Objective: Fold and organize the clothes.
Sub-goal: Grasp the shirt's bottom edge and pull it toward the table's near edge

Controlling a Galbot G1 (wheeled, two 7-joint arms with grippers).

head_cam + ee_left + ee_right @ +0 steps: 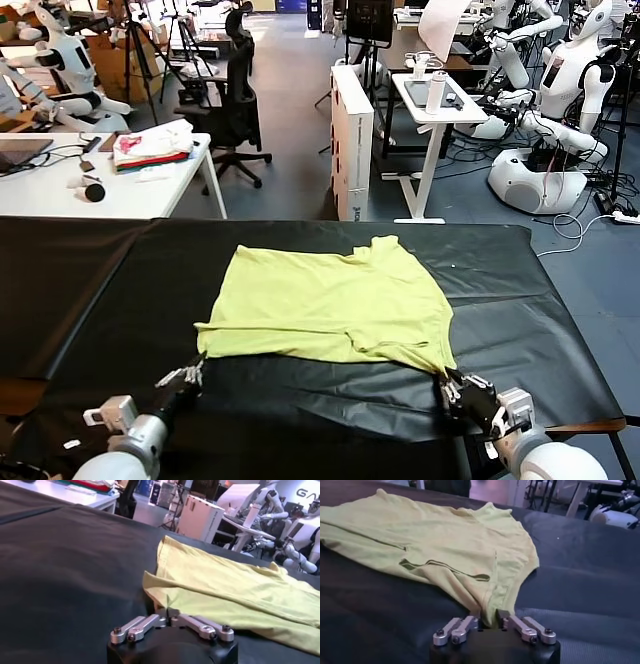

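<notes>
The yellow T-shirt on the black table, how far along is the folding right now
Done: the T-shirt lies spread, though rumpled, on the black table. In hand: the left gripper is shut on the shirt's near left corner, and the right gripper is shut on its near right corner, where the cloth bunches between the fingers. Left: no finished fold shows yet, so the folding and tidy placement remain.

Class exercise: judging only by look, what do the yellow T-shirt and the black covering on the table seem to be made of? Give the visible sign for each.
T-shirt: probably soft cotton-like knit, matte; it drapes limply, folds and bunches where each end effector pinches it.
Table covering: likely thin plastic or coated sheet, slightly glossy; shallow wrinkles catch dull highlights. Exact material cannot be confirmed.
</notes>
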